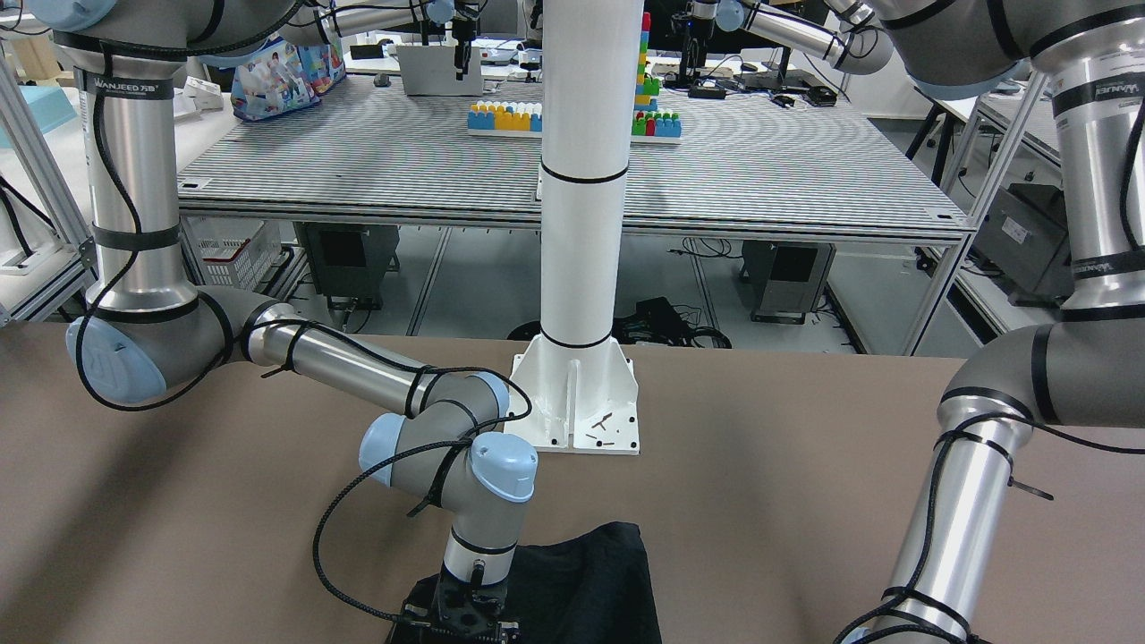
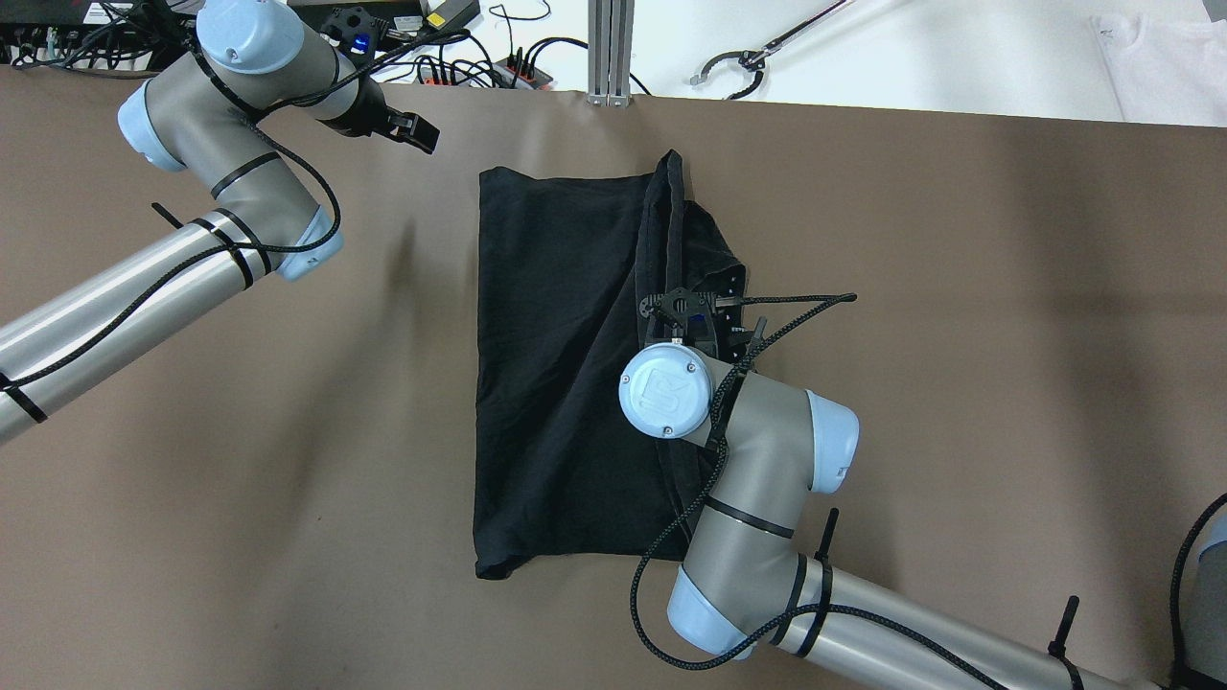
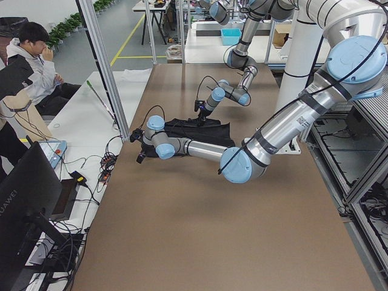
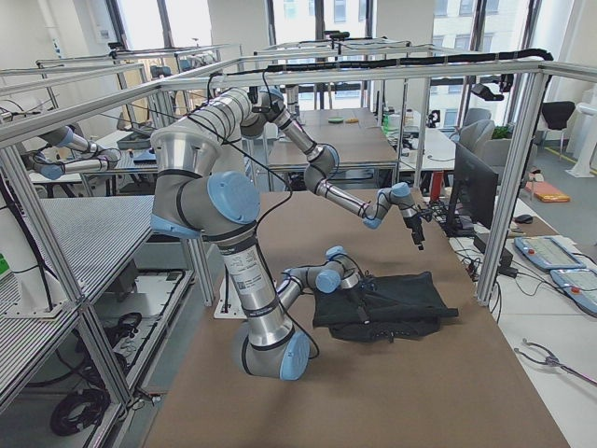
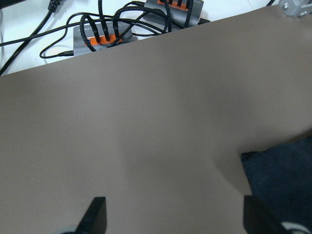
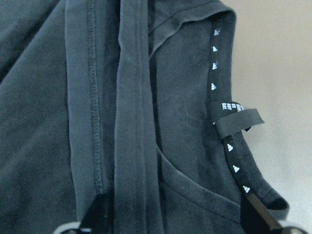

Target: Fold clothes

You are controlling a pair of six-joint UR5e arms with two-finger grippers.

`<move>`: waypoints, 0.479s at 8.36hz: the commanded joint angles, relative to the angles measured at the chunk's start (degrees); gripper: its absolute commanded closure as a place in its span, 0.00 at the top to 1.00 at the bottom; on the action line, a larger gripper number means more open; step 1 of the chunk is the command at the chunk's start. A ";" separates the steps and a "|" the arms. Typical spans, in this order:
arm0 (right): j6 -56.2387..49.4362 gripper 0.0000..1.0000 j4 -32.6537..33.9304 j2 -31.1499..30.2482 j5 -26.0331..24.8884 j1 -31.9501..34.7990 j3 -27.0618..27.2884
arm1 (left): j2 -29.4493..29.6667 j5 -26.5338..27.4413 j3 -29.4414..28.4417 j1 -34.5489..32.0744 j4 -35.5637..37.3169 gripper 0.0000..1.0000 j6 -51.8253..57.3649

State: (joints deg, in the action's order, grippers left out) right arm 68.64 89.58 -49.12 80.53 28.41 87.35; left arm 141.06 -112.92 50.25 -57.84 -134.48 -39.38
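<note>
Garment (image 2: 556,383) lay flat in the middle of the table (image 2: 959,335), approx. a tall rectangle in the overhead view. Its right side was folded inward, so a hemmed band (image 6: 92,97) ran along its length. Neck opening w/ neck tape (image 6: 229,146) showed at the right edge.

R gripper (image 6: 175,222) hung over that right edge, by the neck. Its fingers were spread, one tip at each side of the wrist view, w/ nothing pinched btwn them. Couldn't tell if the tips touched the cloth. L gripper (image 5: 175,217) was off the garment, near its far-left corner, over bare table. Its fingers were spread too, and empty.

Handling, as judged: thin, light, limp cloth w/ no stiffness, so it'd sag from any single pinch and the free part would drag. Matte cloth on a matte table cover prob. grips, so dragging could bunch it or undo the layers already stacked. Not fragile.

Best hold: hems and corners, where doubled, stitched fabric gives a thicker bite. The pinch must catch all layers, else only the top one lifts. Neck tape looked firm, but pulling there would likely skew the collar. A two-corner grip, one corner per arm, should keep the edge straight for the next fold.
</note>
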 commanded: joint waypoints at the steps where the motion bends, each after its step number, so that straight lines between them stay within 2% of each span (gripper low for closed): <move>1: 0.35 0.95 -0.02 1.21 1.21 0.25 -1.30 | -0.09 -0.02 0.02 0.01 -0.08 1.00 0.01; 4: -0.69 0.95 0.07 1.13 1.21 0.33 -1.75 | -0.09 0.06 0.02 0.01 0.00 1.00 -0.08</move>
State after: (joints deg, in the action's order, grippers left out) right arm 69.00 89.54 -47.93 81.70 28.61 85.89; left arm 140.99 -112.91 50.27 -57.83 -134.55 -39.44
